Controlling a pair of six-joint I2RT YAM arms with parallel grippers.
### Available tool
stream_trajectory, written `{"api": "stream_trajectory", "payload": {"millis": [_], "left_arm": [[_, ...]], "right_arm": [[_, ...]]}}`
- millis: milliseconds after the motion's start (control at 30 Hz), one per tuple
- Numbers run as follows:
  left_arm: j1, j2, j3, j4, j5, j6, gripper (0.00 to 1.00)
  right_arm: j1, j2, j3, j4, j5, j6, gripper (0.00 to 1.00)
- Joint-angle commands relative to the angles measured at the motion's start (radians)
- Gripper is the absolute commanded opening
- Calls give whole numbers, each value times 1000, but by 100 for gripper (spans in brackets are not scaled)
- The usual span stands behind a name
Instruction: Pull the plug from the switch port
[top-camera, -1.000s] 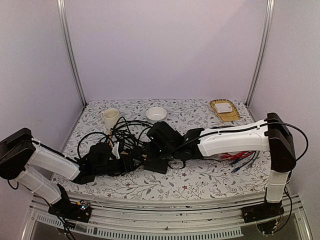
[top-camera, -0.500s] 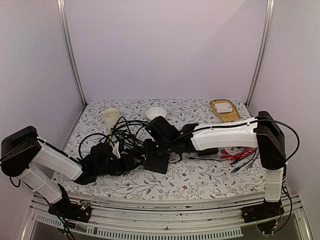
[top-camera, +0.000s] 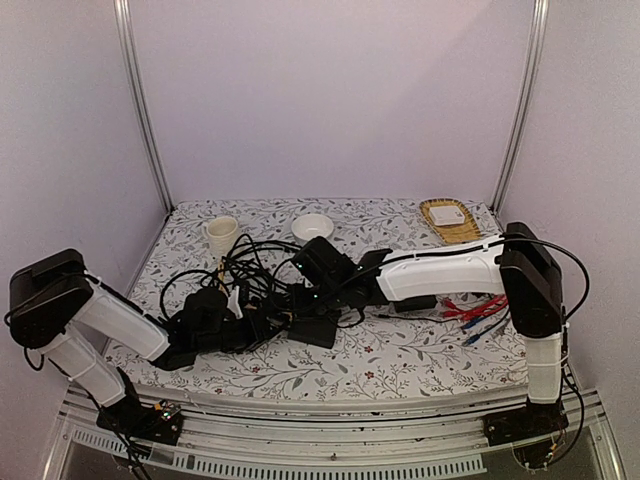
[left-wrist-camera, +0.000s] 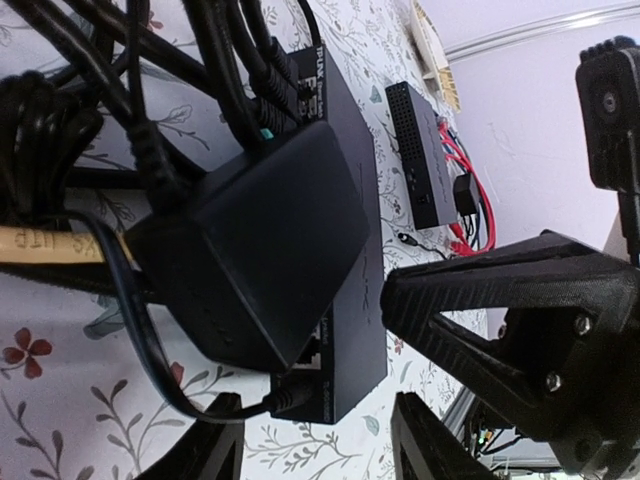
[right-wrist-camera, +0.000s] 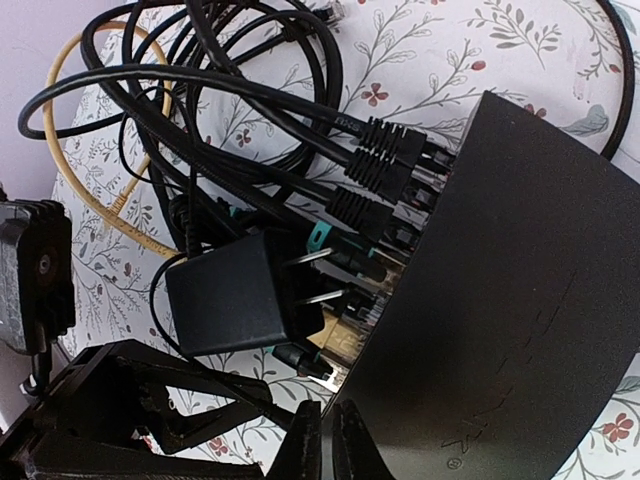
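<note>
– Looking for the switch (right-wrist-camera: 500, 300)?
– It lies flat on the flowered table (right-wrist-camera: 480, 40), with a row of plugs (right-wrist-camera: 385, 160) in its narrow edge.
– And the right gripper (right-wrist-camera: 322, 435)?
– Pinched shut and empty, tips at the switch's edge, just beside the ports.
– The left gripper (left-wrist-camera: 318, 440)?
– Jaws half apart, astride the switch's port corner, where a round plug (left-wrist-camera: 290, 398) sits. I cannot tell whether they grip it. A power brick (right-wrist-camera: 235, 295) leans against that same edge.

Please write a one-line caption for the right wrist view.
Black cables plugged along the switch edge, a black power adapter close beside them.
</note>
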Motion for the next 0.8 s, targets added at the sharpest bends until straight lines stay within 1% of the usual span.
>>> {"api": "stream_trajectory", "payload": {"millis": [0,433,767], "left_arm": [[10,34,9,35,-15,-4,53],[10,122,14,137,-14,-37,48],[10,155,12,205,-18,-61,40]], "right_arm": [[-18,19,21,-7,-21,-17,8],[-33,26,24,-14,-41,-28,8],[-38,44,53,-25,-52,-42,8]]}}
